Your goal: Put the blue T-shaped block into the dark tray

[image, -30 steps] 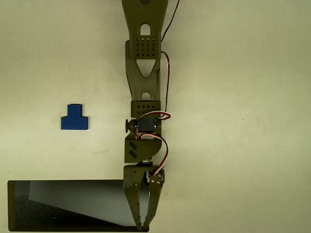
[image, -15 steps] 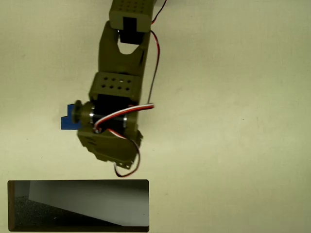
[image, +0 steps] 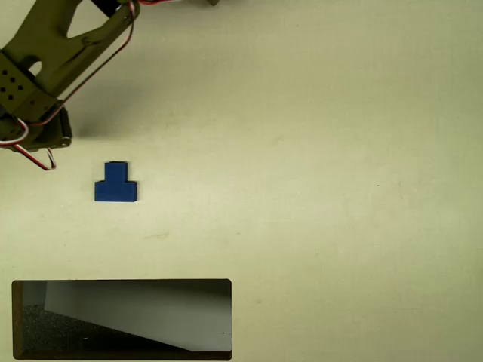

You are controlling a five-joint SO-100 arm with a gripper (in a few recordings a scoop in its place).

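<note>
In the overhead view the blue T-shaped block (image: pixel 115 184) lies flat on the pale table, left of centre, with its stem pointing toward the top of the picture. The dark tray (image: pixel 14 320) is a rectangular recess at the bottom left, with a speckled black floor and a pale grey slanted patch (image: pixel 143 313); nothing lies in it. The olive arm (image: pixel 53 45) reaches in from the top left corner. Its wrist servo (image: pixel 41 128) sits at the left edge, above and left of the block. The arm runs off the left edge of the picture there.
Red and white wires (image: pixel 30 151) loop off the wrist to the left of the block, slightly higher. Bare pale table (image: pixel 317 188) spreads across the middle and the right. A gap of table separates the block from the tray's upper rim.
The arm has swung from over the tray's right end, across the block, up to the top left corner. The block has kept its place.
</note>
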